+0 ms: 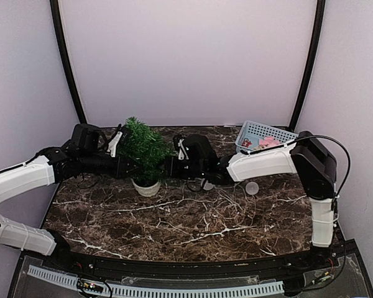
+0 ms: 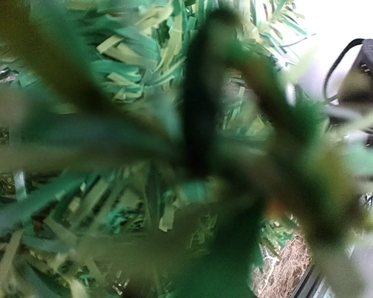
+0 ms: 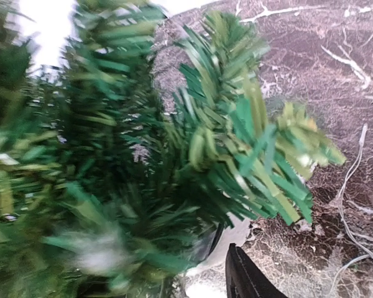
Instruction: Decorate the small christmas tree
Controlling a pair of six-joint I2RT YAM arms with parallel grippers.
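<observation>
The small christmas tree (image 1: 146, 148), mid-frame, was flanked by left tool (image 1: 129, 166) and right tool (image 1: 173, 165); their openings could not be judged.

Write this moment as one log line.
small christmas tree: upright in white pot | left arm: reaches in from left | right arm: reaches in from right | jaws: hidden by needles

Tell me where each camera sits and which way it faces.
Top external: above and behind, looking down on the dark marble table; both arms flank the green fir in a white pot.
Left wrist: on the left arm, buried in fir needles; fingers unclear.
Right wrist: facing the fir's side; one black finger shows.
Shared: the fir.
</observation>
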